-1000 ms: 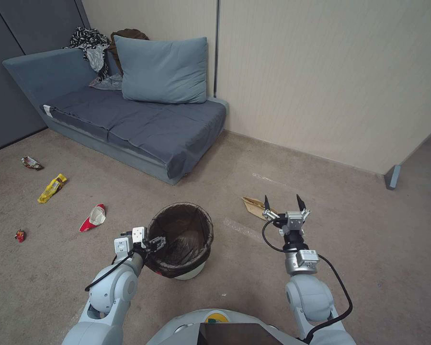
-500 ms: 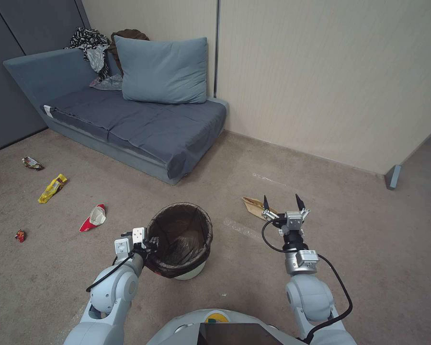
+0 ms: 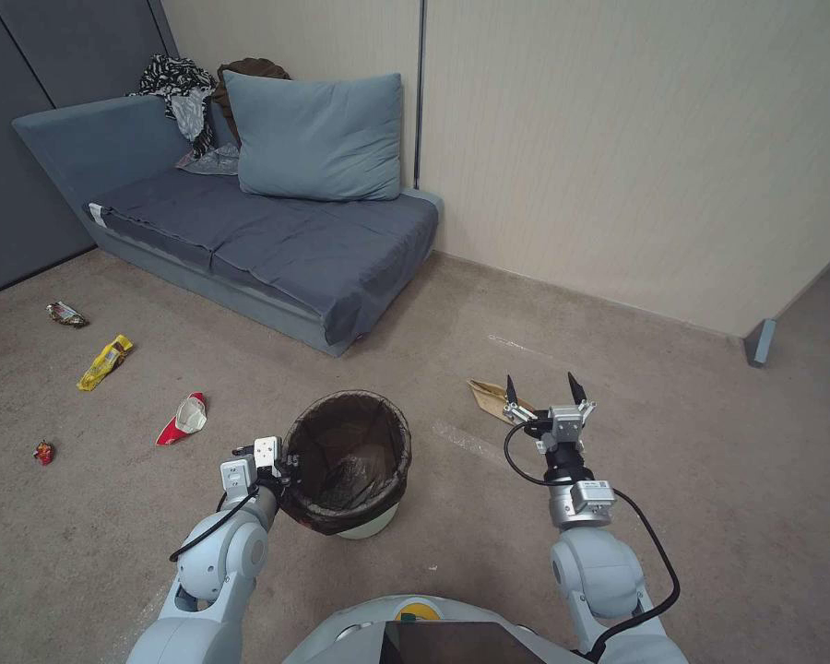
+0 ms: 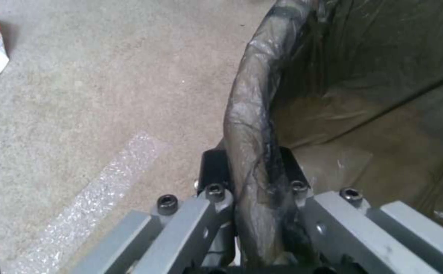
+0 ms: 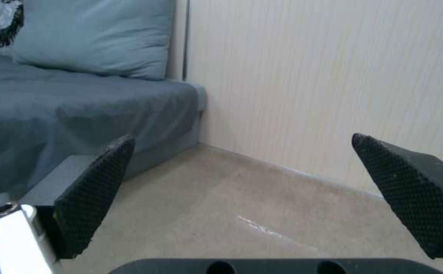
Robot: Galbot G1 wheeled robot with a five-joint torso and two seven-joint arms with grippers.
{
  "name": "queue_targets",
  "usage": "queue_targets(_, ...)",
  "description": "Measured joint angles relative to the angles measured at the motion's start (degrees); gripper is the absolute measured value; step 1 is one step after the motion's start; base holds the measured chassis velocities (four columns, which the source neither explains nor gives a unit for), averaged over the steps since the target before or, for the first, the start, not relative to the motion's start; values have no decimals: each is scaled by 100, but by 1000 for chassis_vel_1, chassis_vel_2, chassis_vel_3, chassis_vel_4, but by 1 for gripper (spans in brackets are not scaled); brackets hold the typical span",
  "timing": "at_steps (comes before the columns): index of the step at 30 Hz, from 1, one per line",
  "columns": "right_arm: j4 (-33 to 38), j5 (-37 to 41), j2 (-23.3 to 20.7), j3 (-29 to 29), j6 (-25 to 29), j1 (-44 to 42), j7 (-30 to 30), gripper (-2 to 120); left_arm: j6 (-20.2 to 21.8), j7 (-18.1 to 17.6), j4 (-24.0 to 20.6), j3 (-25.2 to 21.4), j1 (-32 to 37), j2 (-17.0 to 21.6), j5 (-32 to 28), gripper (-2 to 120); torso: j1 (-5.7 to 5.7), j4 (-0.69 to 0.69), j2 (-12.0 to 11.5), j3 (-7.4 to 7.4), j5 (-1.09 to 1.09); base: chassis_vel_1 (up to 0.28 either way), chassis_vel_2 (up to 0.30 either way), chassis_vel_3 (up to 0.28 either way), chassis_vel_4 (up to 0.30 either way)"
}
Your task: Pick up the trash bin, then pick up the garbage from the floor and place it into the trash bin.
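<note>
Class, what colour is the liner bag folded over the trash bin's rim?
Dark brown-black liner bag, clearest in the left wrist view.

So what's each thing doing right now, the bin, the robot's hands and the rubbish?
trash bin: upright, rim pinched by the left gripper.
left gripper: shut on the bin's rim.
right gripper: open, holding nothing.
red-and-white cup: crushed, on the floor.
yellow wrapper: on the floor.
tan paper tray: on the floor.

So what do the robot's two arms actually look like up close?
Both arms are glossy pale grey-white rounded shells with black cables looping outside. The left end effector has grey metal bars, black bolts and small white boxes at the wrist. The right end effector carries two pointed black textured fingers on a silver wrist.
</note>
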Motion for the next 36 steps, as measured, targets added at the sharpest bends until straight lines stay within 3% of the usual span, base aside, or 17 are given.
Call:
queue_targets(10,-19,-121,42,-29,39,69,47,100,-102,65,-196,-16,112,-33,381,4,1,-4,-3,5,-13,0,0,0,0)
queue_targets(16,-40,184,44,-35,232,60,77,100,-555,151,-926,-47,356,-81,782,3,1,0,-4,4,-4,0,0,0,0)
queue_targets(23,-55,215,46,-23,346,34,77,100,-1180,559,-1630,102,562,-186,1283,3,1,0,-3,3,-3,0,0,0,0)
queue_targets(36,-89,243,91,-22,344,14,78,100,-1724,818,-1632,102,590,-163,1435,3,1,0,-3,2,-3,0,0,0,0)
